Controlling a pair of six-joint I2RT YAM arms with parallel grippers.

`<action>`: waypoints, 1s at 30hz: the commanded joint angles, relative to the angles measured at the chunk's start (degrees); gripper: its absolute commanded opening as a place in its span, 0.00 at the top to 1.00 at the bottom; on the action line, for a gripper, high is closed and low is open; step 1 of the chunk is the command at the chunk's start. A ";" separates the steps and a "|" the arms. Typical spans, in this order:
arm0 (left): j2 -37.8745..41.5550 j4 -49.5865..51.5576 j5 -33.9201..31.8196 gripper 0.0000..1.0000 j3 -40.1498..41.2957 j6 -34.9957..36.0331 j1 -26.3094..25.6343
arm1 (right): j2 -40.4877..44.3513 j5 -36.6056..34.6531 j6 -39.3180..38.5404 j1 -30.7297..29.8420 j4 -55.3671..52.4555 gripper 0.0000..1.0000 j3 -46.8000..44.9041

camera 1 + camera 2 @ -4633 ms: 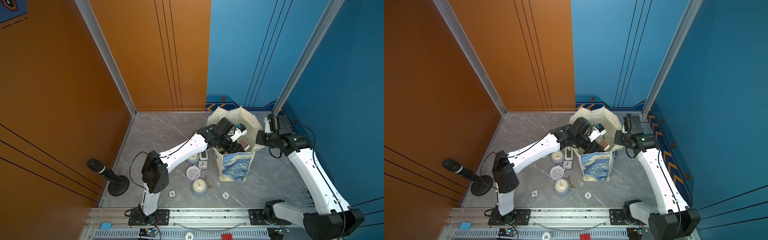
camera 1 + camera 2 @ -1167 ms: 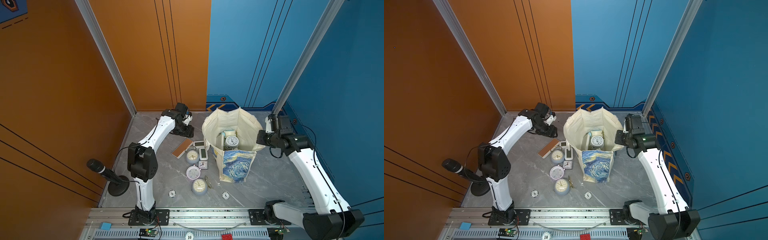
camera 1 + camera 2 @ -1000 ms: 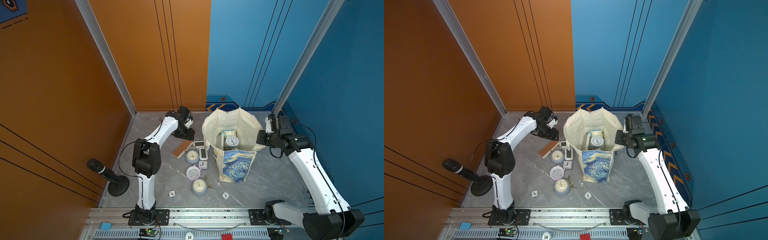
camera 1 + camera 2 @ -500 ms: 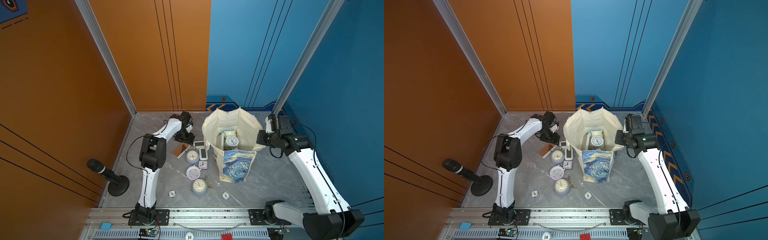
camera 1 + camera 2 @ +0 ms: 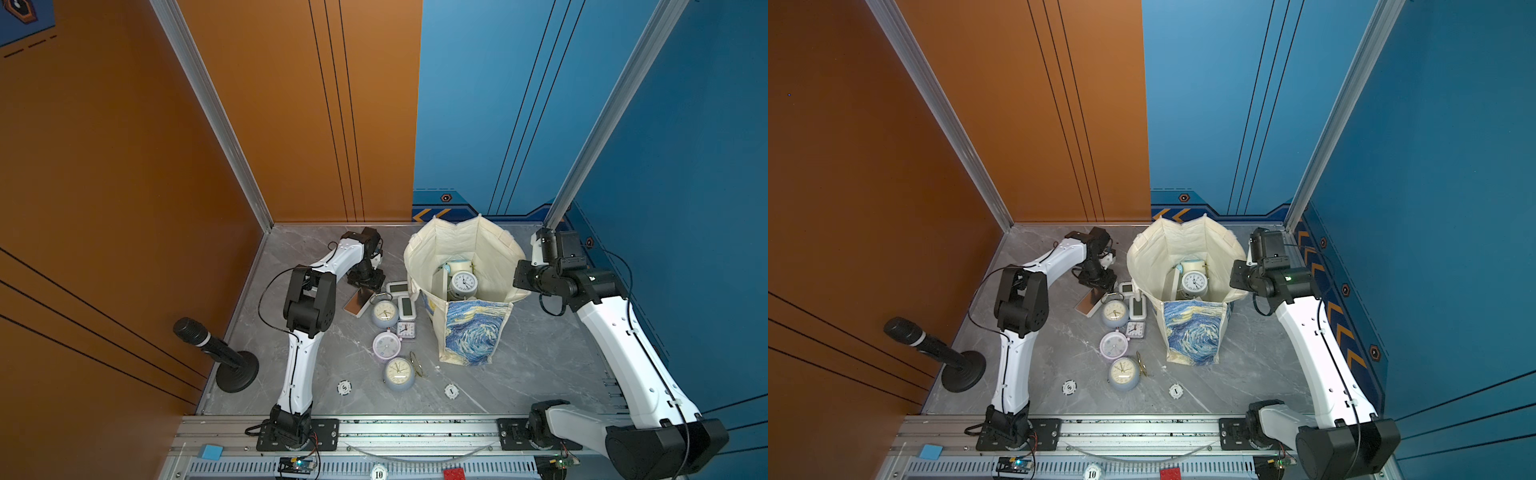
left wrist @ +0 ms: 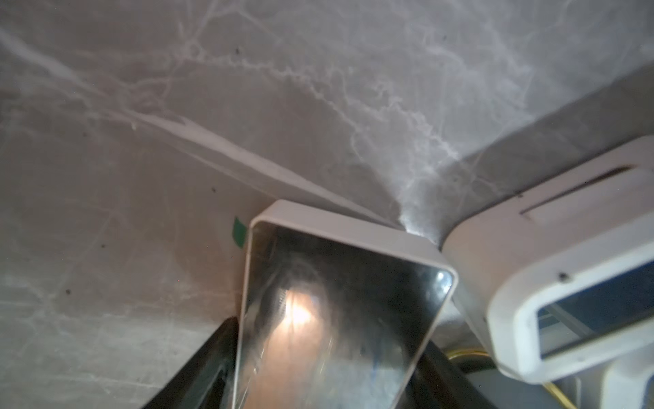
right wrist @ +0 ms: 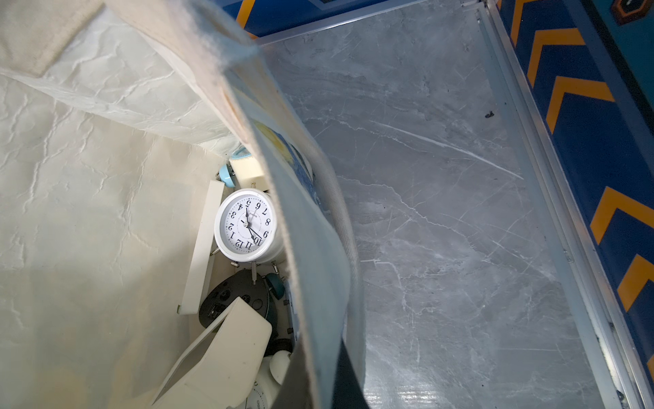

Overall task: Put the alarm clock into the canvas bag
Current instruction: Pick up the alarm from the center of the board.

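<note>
Pinching the rim of the canvas bag (image 5: pixel 473 332) is the right hand (image 5: pixel 518 282); a white clock (image 7: pixel 247 226) inside shows numerals 1 to 12. The left hand (image 5: pixel 366 282), spread, straddles the mirror-faced alarm clock (image 5: pixel 358 302) on the worktop (image 5: pixel 540 353) beside it.

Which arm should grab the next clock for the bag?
Left. The left gripper straddles the mirror-faced clock; the right gripper is pinching the canvas bag at its rim, holding it open.
</note>
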State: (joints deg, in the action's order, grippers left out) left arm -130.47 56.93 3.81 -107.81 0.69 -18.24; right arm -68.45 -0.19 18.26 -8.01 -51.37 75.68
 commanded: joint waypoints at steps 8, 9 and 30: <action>-0.68 -0.06 0.92 0.43 -1.07 0.37 1.29 | 0.50 0.01 -0.49 0.45 0.75 0.91 0.72; -0.41 -0.07 0.90 0.45 -1.05 0.41 1.38 | 0.53 0.01 -0.51 0.48 0.75 0.91 0.71; 15.86 -5.99 3.20 0.59 4.81 -3.73 4.48 | 0.75 0.11 -0.24 0.45 0.79 0.91 0.96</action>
State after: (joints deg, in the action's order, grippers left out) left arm -118.63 52.97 4.73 -104.03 -1.15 -14.46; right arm -68.45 -0.01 18.26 -7.86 -51.40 75.68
